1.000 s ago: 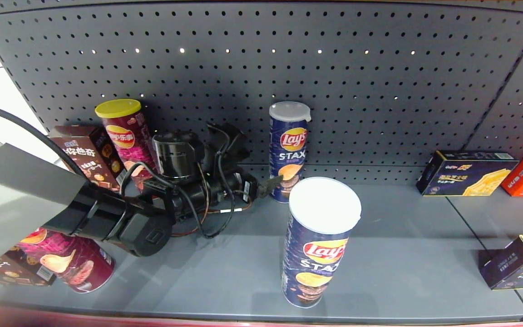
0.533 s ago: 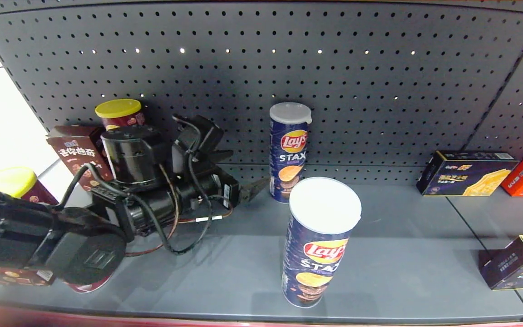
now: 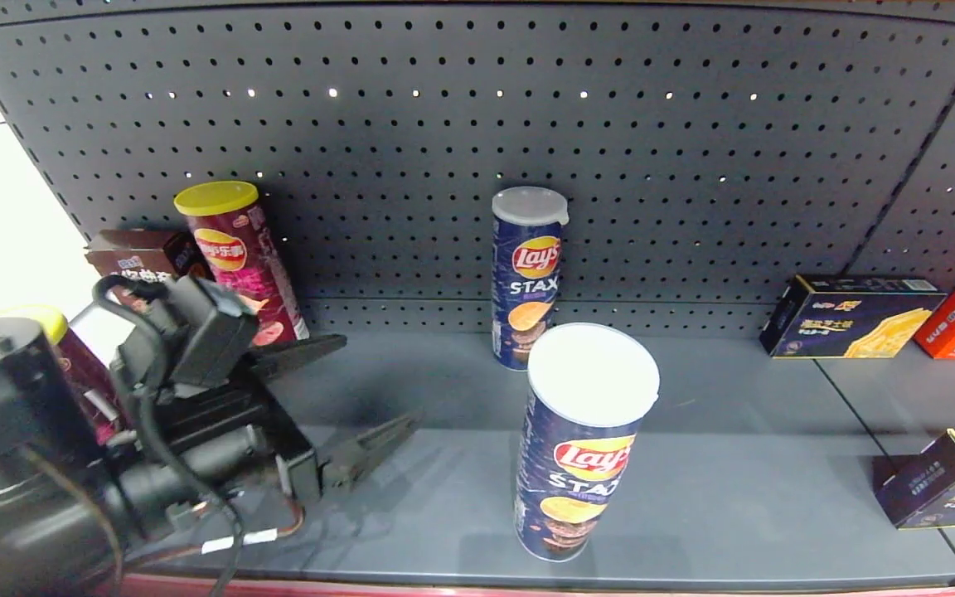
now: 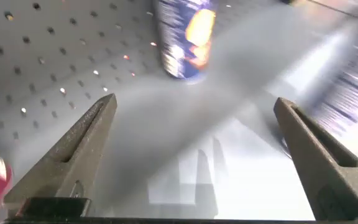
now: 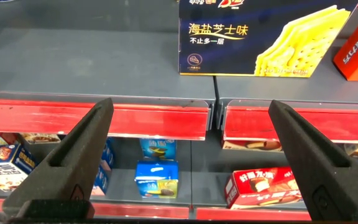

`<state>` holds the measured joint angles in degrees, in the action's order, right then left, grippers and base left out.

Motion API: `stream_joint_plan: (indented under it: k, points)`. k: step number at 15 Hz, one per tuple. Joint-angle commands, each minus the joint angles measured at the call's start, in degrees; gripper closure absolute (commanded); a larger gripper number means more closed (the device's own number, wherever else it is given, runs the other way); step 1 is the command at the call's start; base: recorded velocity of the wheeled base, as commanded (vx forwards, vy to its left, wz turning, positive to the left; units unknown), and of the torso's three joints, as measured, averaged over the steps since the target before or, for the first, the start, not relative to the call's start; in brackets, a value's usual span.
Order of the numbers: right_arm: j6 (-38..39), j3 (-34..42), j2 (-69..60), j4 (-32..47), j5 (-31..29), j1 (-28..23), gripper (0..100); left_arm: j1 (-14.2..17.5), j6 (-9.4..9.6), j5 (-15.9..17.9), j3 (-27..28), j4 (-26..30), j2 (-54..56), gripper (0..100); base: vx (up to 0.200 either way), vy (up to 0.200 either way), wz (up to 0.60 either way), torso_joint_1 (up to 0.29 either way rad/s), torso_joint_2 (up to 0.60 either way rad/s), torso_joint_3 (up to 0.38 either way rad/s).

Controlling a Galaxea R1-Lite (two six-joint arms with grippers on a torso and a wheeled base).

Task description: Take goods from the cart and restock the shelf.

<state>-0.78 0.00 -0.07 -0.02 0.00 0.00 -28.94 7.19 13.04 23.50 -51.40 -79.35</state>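
Left gripper (image 3: 380, 379) is hovering low over the shelf (image 3: 734, 464) at the lower left of the head view, jaws spread wide and gripping nothing (its fingers (image 4: 73, 162) are framing bare shelf in the wrist view). To its right, a blue chips can (image 3: 585, 448) is standing upright near the front edge. A second blue can (image 3: 527, 278) is standing behind it against the pegboard (image 3: 610, 124). A maroon can (image 3: 237, 257) with a yellow lid is standing at upper left beside a brown box (image 3: 138, 253). Right gripper (image 5: 190, 104), also spread wide, is facing a red shelf edge (image 5: 160, 118), with a dark cracker box (image 5: 260, 37) lying past it.
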Motion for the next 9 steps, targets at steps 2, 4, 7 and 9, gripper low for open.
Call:
stream_joint_plan:
  k: [2, 4, 7, 9]
  points:
    - [-0.01, 0.0, 0.07, 0.02, 0.0, 0.0, 0, -6.83, -0.16, -0.65, -17.26, 0.77, 23.63, 0, 0.0, 0.0, 0.0, 0.0, 0.0, 0.0]
    - [-0.01, 0.0, 0.07, 0.02, 0.0, 0.0, 0, -6.57, -0.34, -0.83, -23.5, 4.55, 34.7, 0, 0.0, 0.0, 0.0, 0.0, 0.0, 0.0]
    - [-0.01, 0.0, 0.07, 0.02, 0.0, 0.0, 0, -6.39, -0.34, -0.65, -20.6, 25.47, 49.82, 0, 0.0, 0.0, 0.0, 0.0, 0.0, 0.0]
    - [-0.01, 0.0, 0.07, -0.06, 0.0, 0.0, 0, -5.69, -0.34, -1.27, -17.0, 42.69, 63.35, 0, 0.0, 0.0, 0.0, 0.0, 0.0, 0.0]
